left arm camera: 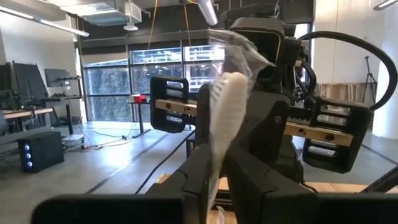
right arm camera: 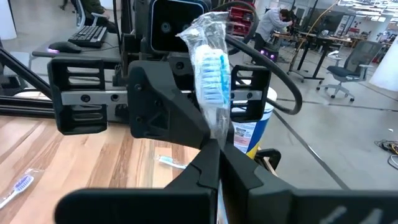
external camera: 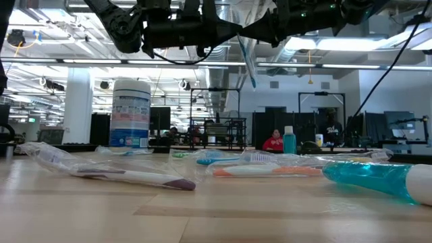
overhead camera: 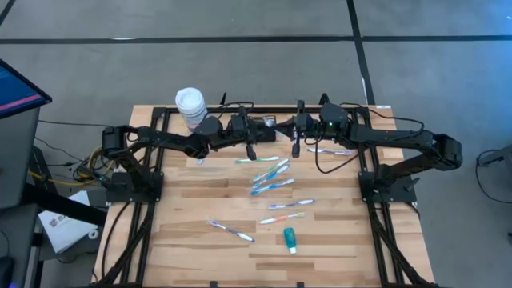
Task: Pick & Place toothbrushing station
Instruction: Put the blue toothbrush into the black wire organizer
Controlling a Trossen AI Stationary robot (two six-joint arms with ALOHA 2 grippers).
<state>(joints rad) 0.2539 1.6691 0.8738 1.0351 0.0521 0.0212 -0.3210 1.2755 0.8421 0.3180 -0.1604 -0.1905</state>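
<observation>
Item: 1 wrapped toothbrush (right arm camera: pixel 208 68) mid-handover, pinched in the shut right gripper (right arm camera: pixel 214 146) with the left gripper (left arm camera: pixel 217 165) closing on it opposite; white canister behind; next, right releases.

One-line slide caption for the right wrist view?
Right gripper shut on a plastic-wrapped toothbrush, bristle head up, facing the left gripper above the wooden table.

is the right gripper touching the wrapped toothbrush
Touching: in the right wrist view the right gripper pinches the wrapped toothbrush between its closed fingers.
</observation>
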